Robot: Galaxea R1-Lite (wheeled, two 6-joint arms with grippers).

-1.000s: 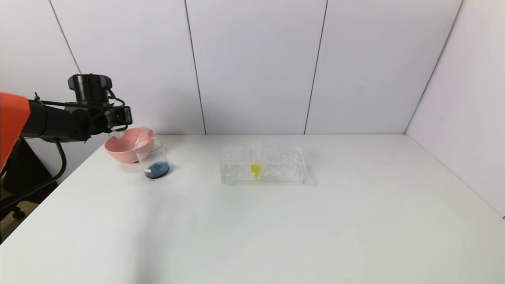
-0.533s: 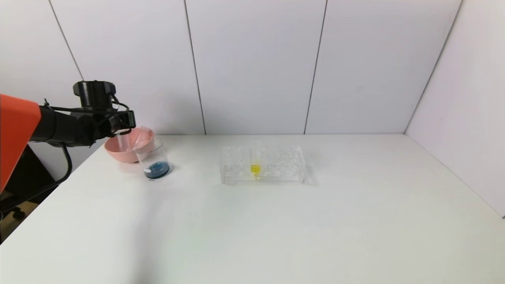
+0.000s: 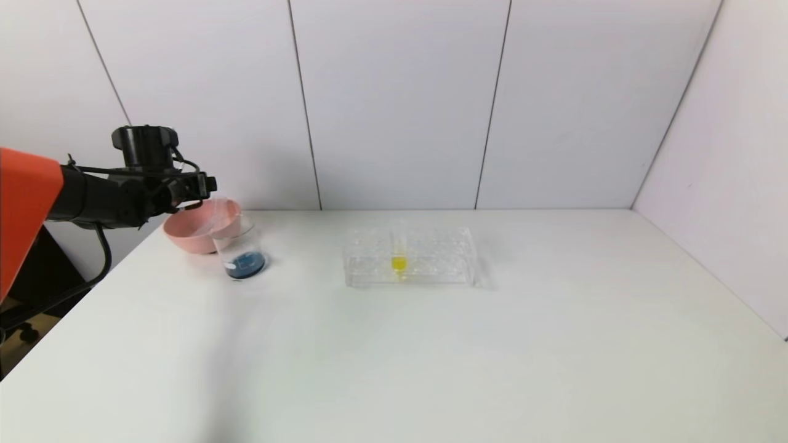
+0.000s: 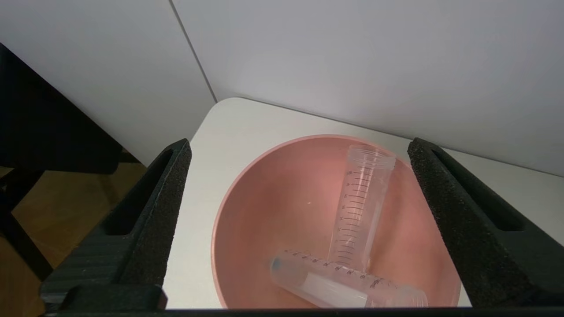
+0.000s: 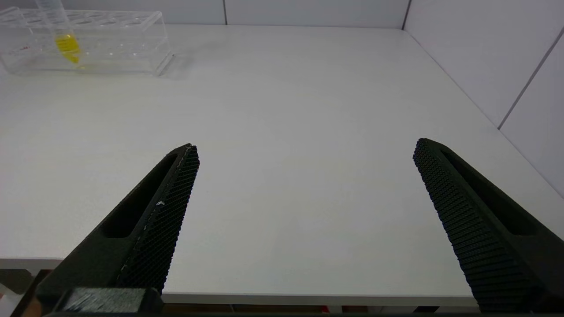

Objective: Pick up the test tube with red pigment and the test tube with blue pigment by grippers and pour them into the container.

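Note:
My left gripper (image 3: 200, 184) hovers over the pink bowl (image 3: 184, 237), open and empty; in the left wrist view (image 4: 299, 143) its jaws stand wide apart. Two emptied clear graduated tubes are in the bowl (image 4: 246, 211). One lies flat with a faint blue trace in its tip (image 4: 308, 275). The other (image 4: 363, 198) leans on the bowl wall, its tip hidden; no red shows. The container (image 3: 240, 249), a small clear beaker, stands just right of the bowl with dark blue liquid at its bottom. My right gripper (image 5: 306, 145) is open and empty above the table's front edge.
A clear tube rack (image 3: 431, 258) stands mid-table and holds a yellow-tipped tube (image 3: 398, 261); both show in the right wrist view, the rack (image 5: 119, 39) and the tube (image 5: 68, 46). White wall panels close the back and right. The table's left edge is near the bowl.
A second ago my left gripper held a clear tube above the bowl. It has let the tube go, and the tube now leans in the bowl. The gripper shifted slightly right.

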